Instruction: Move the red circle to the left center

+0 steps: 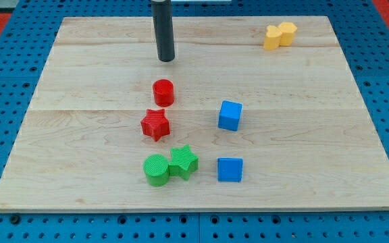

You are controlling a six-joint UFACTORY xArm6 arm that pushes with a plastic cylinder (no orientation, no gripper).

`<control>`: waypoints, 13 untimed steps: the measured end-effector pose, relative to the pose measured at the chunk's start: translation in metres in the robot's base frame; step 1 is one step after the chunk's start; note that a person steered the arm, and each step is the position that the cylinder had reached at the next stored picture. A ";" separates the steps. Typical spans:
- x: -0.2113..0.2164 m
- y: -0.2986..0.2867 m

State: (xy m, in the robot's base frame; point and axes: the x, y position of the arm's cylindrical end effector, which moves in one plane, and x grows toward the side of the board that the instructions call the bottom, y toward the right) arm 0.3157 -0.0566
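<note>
The wooden worktop [80, 61] fills most of the view, lying on a blue pegboard [5, 115], and everything on it sits loose; there are no containers here, so nothing is held in anything.

The dark rod comes down from the far edge, and my tip [166, 59] rests on bare wood just beyond the red circle [163, 92], apart from it and a touch to its right. There are no jaws on this arm, only the rod, so there is nothing to open or close.

The red circle stands near the middle of the board, slightly left of centre, with the red star [155, 124] just nearer than it. Further toward the near edge, the green circle [157, 169] and green star [183, 162] touch each other. Two blue cubes lie to the right, one [229, 115] mid-board and one [230, 169] nearer. Two yellow blocks sit together toward the far right corner.

The push looks not yet begun: the circle is untouched and well apart from the left centre. I judge the tip must get round to the circle's right side, then drive it leftward.
</note>
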 end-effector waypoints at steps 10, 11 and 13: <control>0.094 -0.037; 0.074 -0.073; 0.064 -0.131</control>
State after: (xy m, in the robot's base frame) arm 0.3793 -0.1878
